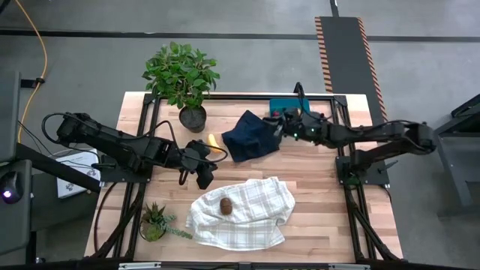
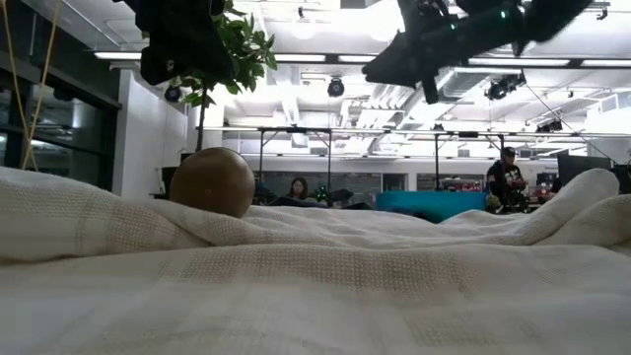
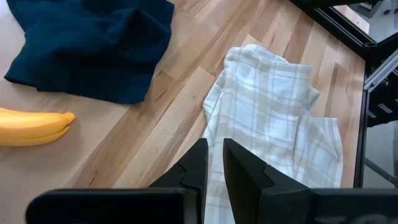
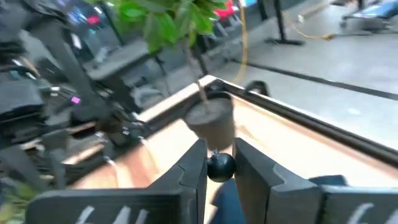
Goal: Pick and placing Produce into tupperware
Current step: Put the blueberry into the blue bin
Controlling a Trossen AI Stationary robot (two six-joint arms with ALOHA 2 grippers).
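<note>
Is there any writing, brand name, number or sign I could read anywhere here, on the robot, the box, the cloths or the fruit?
None can be read in any view.
The tupperware, the banana, the kiwi-like piece, the navy cloth and the plaid cloth show no lettering.
The striped strip on the floor carries orange and black stripes, no words.
Room lights and screens in the low view are too blurred to read.

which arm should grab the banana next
Left. Its end effector hangs empty next to the banana, which shows close in its wrist view. The right end effector is across the navy cloth, already gripping a small dark ball.
</note>
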